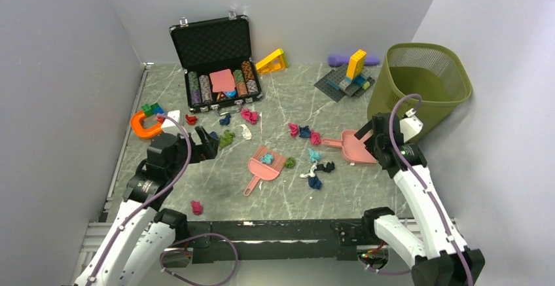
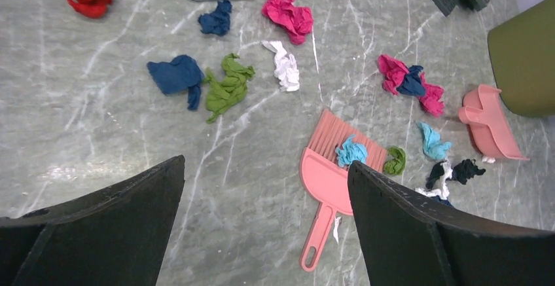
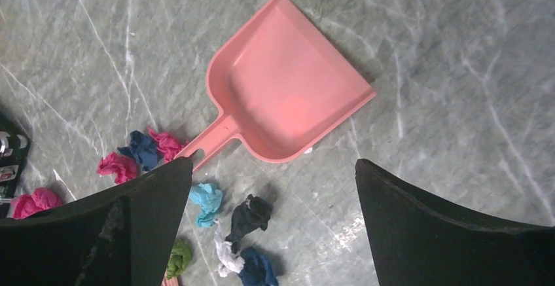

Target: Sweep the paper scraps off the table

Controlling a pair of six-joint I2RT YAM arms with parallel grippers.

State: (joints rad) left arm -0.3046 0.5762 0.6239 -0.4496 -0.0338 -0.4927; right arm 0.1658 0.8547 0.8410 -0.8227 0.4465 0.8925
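Note:
Paper scraps (image 1: 307,132) in magenta, blue, teal, green, red and white lie scattered over the middle of the grey table (image 1: 294,197); one magenta wad (image 1: 196,207) sits alone near the front. A pink brush (image 1: 265,165) lies flat with a teal scrap (image 2: 351,150) on its bristles. A pink dustpan (image 1: 357,147) rests to the right of it. My left gripper (image 1: 208,143) hovers open above bare table, left of the brush (image 2: 330,181). My right gripper (image 1: 373,139) hangs open and empty just over the dustpan (image 3: 288,103), with a black scrap (image 3: 250,213) below.
An olive wastebasket (image 1: 422,80) stands at the right, behind the dustpan. At the back sit an open black case of poker chips (image 1: 219,63), a yellow wedge (image 1: 271,61) and a block model (image 1: 347,80). An orange horseshoe piece (image 1: 145,125) lies at the left wall.

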